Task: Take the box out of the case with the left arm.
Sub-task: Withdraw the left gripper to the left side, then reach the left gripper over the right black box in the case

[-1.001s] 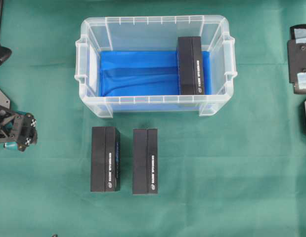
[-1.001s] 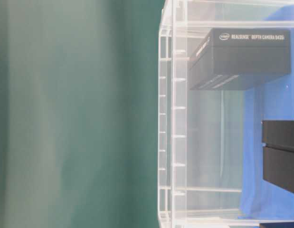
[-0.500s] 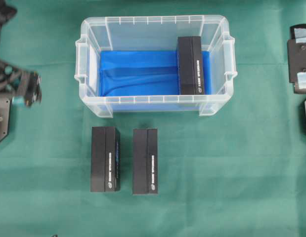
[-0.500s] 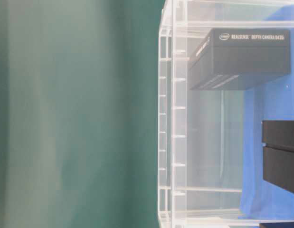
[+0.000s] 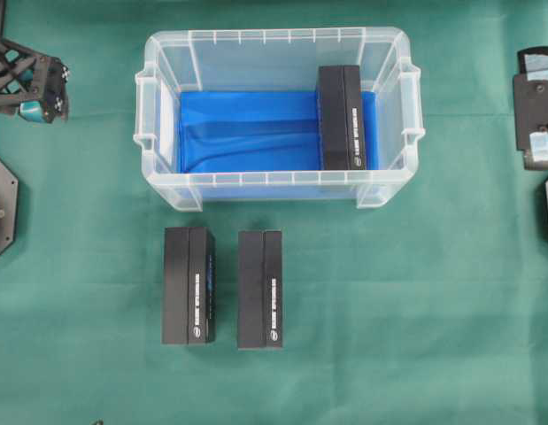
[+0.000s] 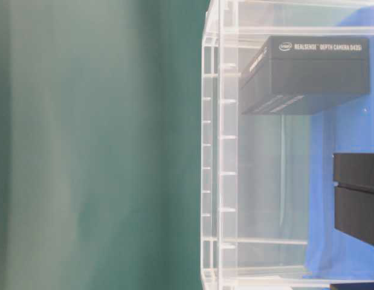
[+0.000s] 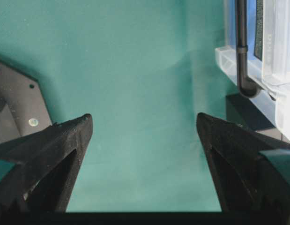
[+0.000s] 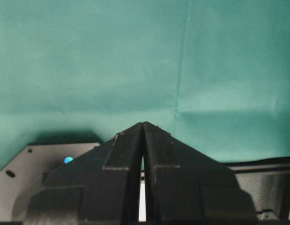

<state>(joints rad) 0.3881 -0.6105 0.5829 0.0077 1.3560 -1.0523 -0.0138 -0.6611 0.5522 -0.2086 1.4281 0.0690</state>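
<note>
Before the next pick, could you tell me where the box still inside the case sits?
In the overhead view, the box stands at the right end of the case, near its right wall on the blue lining.

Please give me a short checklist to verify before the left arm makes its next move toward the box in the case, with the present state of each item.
1. Left tool open and holding nothing: ok, its fingers stand wide apart over bare cloth.
2. One box in the case, at its right end: ok.
3. Nothing lying on top of that box: ok in the overhead view.
4. Left tool placed over the box: not ok, it is outside the case, near the case's top-left corner.
5. Right tool shut and away from the case: ok.
6. Two other boxes already out on the cloth, below the case: ok.
</note>
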